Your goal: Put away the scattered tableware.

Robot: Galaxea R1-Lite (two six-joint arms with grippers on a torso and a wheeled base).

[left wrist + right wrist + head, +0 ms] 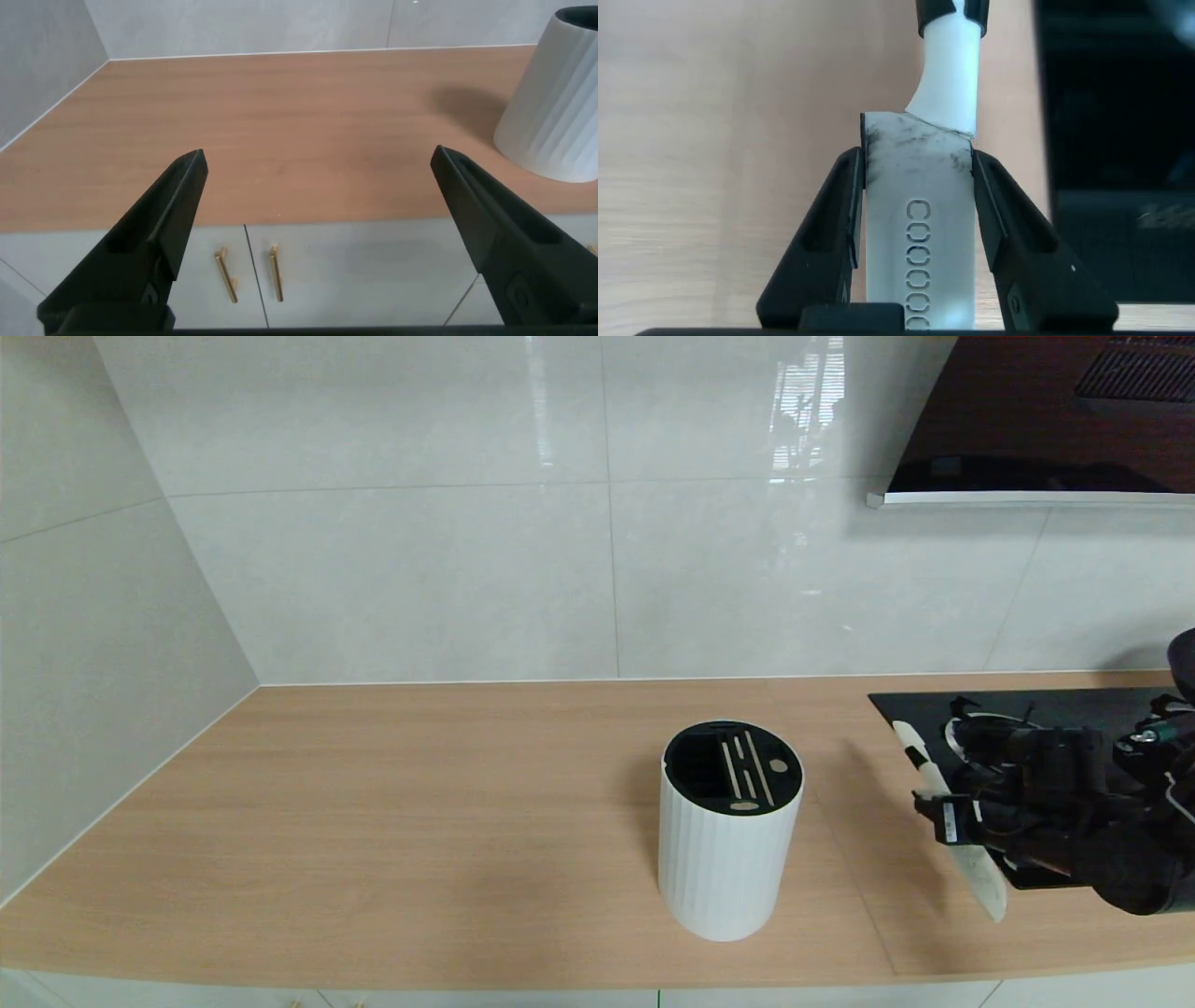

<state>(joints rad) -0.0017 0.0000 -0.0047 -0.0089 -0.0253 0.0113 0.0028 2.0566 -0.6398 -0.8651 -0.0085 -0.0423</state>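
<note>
Knife (978, 877): middle stretch lying hidden behind the right gripper (945, 814), right of frame; in the right wrist view, both ends running off the picture.
Holder (724, 840): dark slots showing too little to tell contents; left wrist view cropping it at the edge.
Cooktop (934, 709): running under the arm and off the right edge.
Hood (1027, 420): sitting cropped at upper right.

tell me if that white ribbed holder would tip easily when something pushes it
Probably fairly stable: the holder is a broad cylinder standing flat on the counter. It is taller than wide, so a shove near its slotted top might tip it. Once over, its round wall would likely let it roll.
</note>
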